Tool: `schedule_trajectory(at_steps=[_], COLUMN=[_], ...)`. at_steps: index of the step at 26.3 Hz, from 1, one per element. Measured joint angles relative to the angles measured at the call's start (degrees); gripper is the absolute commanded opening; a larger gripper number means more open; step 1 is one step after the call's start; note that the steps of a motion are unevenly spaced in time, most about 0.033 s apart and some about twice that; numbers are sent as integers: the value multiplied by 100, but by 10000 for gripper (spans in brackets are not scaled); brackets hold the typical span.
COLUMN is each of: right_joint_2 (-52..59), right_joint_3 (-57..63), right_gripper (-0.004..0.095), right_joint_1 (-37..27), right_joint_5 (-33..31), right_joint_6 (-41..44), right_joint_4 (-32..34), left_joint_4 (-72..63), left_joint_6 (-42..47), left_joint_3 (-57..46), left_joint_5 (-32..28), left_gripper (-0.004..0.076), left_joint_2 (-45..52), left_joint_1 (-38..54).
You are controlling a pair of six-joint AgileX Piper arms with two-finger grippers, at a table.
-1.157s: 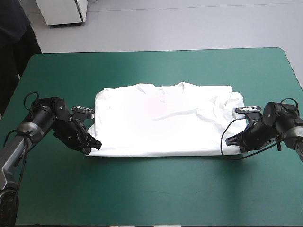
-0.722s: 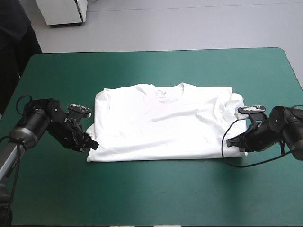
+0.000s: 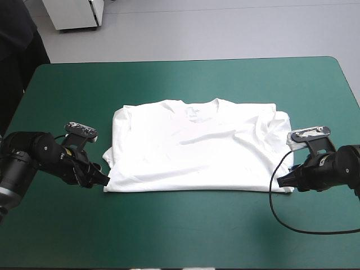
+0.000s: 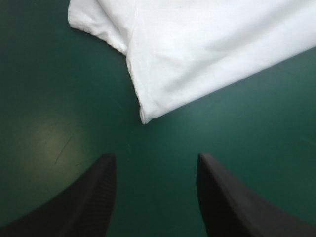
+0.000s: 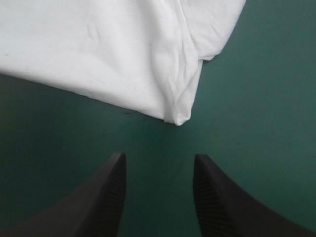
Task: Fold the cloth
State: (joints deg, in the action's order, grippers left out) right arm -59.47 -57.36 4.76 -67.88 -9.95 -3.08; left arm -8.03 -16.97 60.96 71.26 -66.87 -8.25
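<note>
Lying flat in the middle of the teal-green desk (image 3: pixel 180 236), the white T-shirt (image 3: pixel 197 146) makes a wide shape. Its collar points to the far edge and its long straight edge faces the near edge. At both near corners the cloth lies in layers, one on top of the other.

The left hand (image 3: pixel 104 180) is raised by the shirt's near left corner. Its two black fingers (image 4: pixel 89 197) stand apart with only the desk cover between them. The corner is just ahead of them and does not touch them.

The right hand (image 3: pixel 281 181) is by the near right corner. It is open too and holds nothing. That corner, with a small wrinkle, lies just ahead of its fingers (image 5: pixel 98 197).

Earlier, both hands were right at these corners, touching the cloth. Now they have let go and pulled back, the left one toward the desk's left edge and the right one toward its right edge. The shirt has stayed where it was just before.
</note>
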Motion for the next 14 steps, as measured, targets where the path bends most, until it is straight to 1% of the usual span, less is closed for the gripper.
schedule_trajectory(at_steps=[2,9,14], right_joint_2=[22,102,102], right_joint_3=[0,0,0], right_gripper=[421,421,421], right_joint_1=[160,386,429], right_joint_5=[-59,-115,-129], right_joint_6=[49,158,260], right_joint_4=[194,416,517], left_joint_4=[16,-114,-190], left_joint_6=[0,-20,-20], left_joint_3=[-54,-212,-244], left_joint_5=[-85,-334,-693], left_gripper=[451,452,452], left_joint_2=[-287,-1102,-1478], left_joint_1=[-12,-12,-12])
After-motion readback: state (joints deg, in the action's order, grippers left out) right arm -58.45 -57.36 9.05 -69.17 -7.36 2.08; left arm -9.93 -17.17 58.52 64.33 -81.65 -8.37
